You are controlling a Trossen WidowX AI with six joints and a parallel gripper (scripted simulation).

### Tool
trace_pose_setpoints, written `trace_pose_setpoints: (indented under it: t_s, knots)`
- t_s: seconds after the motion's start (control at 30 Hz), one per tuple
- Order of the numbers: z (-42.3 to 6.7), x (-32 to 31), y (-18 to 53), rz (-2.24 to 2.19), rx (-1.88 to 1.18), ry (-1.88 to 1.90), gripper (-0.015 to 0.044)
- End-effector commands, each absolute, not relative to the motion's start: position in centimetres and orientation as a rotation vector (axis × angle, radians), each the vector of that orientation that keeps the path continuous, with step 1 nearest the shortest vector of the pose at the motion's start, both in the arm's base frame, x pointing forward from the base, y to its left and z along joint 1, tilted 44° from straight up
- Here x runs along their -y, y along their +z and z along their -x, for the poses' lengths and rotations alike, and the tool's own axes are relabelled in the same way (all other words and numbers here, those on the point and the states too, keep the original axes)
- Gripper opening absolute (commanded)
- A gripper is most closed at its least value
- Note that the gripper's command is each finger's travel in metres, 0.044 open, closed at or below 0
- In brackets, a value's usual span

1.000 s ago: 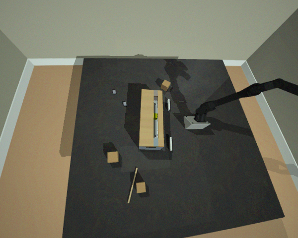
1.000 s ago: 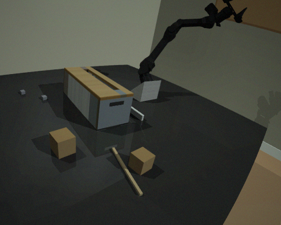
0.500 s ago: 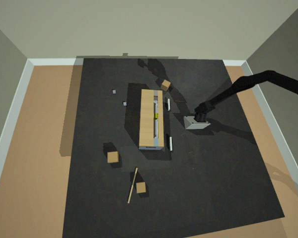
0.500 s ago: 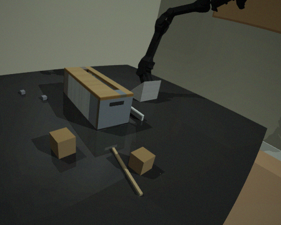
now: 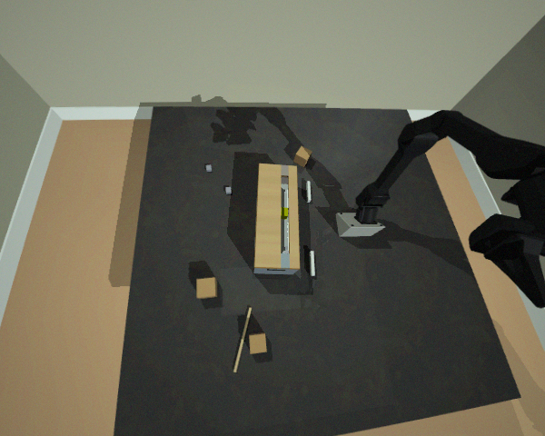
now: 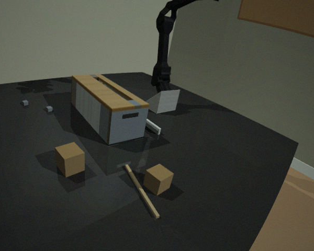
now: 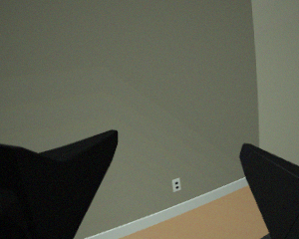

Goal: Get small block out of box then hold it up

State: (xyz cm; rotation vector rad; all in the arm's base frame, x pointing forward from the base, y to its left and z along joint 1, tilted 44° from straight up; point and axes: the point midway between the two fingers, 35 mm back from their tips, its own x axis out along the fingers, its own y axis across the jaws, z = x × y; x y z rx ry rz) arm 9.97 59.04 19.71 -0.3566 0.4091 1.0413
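The long box (image 5: 269, 215) with its wooden top stands near the middle of the dark table (image 5: 381, 328), lengthwise toward the far edge. Through the slot in its top the small yellow-green block (image 5: 284, 212) shows on the shelf inside, about halfway along the box. Two short white bars (image 5: 308, 190) lie on the table just beside the box's right side, one toward each end.

The black arm (image 5: 404, 159) rises from a pale grey base (image 5: 350, 230) toward the table's right edge, well apart from the box. The gripper (image 7: 178, 186) is raised high beyond the right edge, its fingers spread wide with nothing between them; the wrist view looks between them at a wall, a wall socket (image 7: 176, 184) and a skirting board.

Three tan cubes lie about: one (image 5: 302, 155) near the box's far right corner, one (image 5: 206, 287) off its near left corner, one (image 5: 257, 343) toward the near edge beside a thin wooden stick (image 5: 242, 340). Two tiny grey cubes (image 5: 208, 167) sit left of the box toward the far edge.
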Motion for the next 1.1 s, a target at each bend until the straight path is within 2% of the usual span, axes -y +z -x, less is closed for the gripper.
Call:
trace_pose_setpoints:
  t_s: [0.0,0.3,0.57,0.8,1.07]
  knots:
    - [-15.4,-55.5,18.7,0.262,-0.557,0.882,0.0400]
    - [-26.3,-43.8,16.1,-0.017,-0.850,0.404,0.0400]
    - [-31.7,-31.0,14.3,-0.310,-0.997,-0.097,0.0400]
    - [-32.3,-18.6,13.2,-0.595,-1.020,-0.615,0.0400]
    - [-28.2,-6.1,12.9,-0.894,-0.893,-1.235,0.0400]
